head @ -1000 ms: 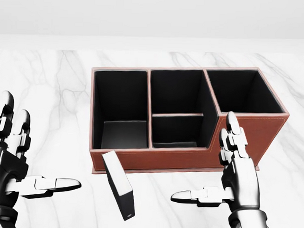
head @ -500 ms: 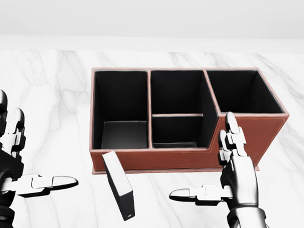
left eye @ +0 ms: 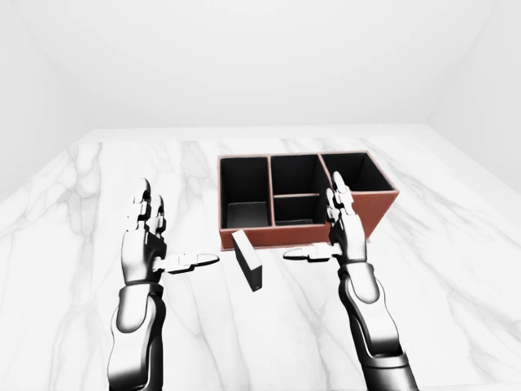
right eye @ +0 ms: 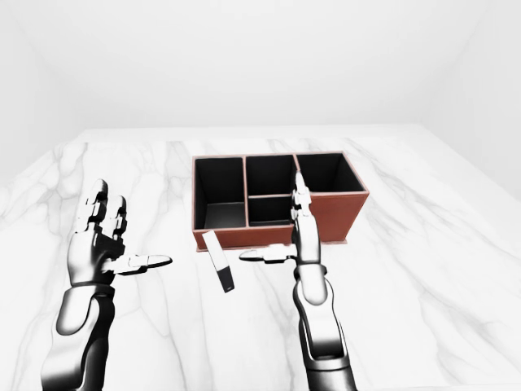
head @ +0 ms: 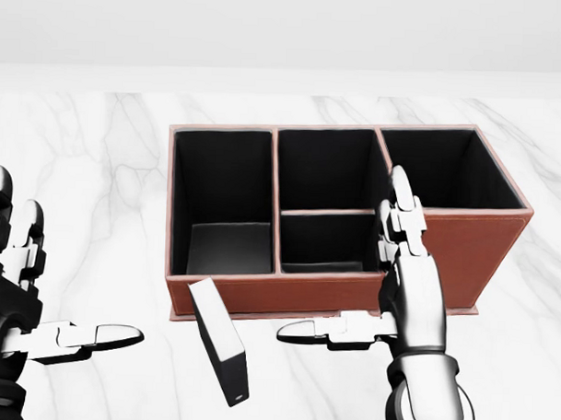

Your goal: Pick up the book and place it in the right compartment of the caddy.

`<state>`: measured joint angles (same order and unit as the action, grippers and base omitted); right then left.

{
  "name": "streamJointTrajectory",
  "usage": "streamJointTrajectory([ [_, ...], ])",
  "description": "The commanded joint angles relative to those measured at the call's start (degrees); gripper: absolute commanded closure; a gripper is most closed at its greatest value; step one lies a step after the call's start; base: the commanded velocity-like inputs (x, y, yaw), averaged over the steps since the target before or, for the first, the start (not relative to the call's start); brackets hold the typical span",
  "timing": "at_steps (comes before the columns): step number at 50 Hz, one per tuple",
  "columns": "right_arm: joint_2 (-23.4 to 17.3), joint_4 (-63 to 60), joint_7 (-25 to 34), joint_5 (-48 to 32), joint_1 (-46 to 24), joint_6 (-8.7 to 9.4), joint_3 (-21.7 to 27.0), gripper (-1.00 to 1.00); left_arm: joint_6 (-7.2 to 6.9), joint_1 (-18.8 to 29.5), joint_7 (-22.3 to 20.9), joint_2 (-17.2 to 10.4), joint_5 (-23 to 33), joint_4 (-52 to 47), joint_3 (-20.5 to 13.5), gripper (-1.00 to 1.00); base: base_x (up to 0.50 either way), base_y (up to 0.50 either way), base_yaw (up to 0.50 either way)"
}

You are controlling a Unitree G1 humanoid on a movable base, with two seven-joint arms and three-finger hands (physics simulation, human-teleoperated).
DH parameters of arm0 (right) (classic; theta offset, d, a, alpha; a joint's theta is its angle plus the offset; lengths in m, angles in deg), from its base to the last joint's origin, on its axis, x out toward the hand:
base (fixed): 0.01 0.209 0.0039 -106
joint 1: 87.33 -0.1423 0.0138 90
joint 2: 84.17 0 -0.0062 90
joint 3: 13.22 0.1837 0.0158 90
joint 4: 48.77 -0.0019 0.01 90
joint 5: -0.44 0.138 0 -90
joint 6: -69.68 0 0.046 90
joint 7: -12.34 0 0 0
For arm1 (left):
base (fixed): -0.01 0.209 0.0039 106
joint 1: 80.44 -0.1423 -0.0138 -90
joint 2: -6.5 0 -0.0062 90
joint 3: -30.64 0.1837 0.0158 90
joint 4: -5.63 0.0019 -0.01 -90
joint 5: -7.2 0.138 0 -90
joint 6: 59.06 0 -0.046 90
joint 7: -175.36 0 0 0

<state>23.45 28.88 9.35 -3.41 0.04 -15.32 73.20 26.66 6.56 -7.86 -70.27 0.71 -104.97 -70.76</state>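
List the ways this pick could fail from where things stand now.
1. The book stands on edge, upright just in front of the caddy's near wall; a sideways nudge from the open right hand could likely tip it flat, making it harder to grip.
2. The right compartment has taller walls than the others, so the book may catch on the rim if not lifted high.
3. The open left hand sits clear of the book, so it offers no support.

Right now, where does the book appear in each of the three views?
Left-eye view: the book stands just below the caddy, near picture centre.
Head view: lower centre-left, below the caddy's left compartment.
Right-eye view: left of centre, below the caddy's lower-left corner.
Shared landmark: the caddy's lower-left corner.
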Motion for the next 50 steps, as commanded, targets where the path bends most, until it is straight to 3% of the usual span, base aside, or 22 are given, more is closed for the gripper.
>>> streamJointTrajectory([
  [1, 1.4, -1.5, -1.7, -0.6, -1.1, 0.0, -3.0, -1.0, -0.49, 0.1, 0.0, 0.0, 0.0, -0.5, -0.1, -1.0, 0.0, 0.0, 0.0],
  [36, 2.5, 4.0, -1.4, -2.8, 1.7, 0.0, -8.1, -1.0, -0.51, -0.3, 0.1, 0.2, -0.1, -0.9, 0.1, -1.0, 0.0, 0.0, 0.0],
  [50, 2.8, 7.0, -1.0, -2.4, 1.0, 0.0, -7.8, -1.0, -0.11, -0.4, -0.1, 0.2, 0.1, -0.6, 0.2, -1.0, 0.0, 0.0, 0.0],
])
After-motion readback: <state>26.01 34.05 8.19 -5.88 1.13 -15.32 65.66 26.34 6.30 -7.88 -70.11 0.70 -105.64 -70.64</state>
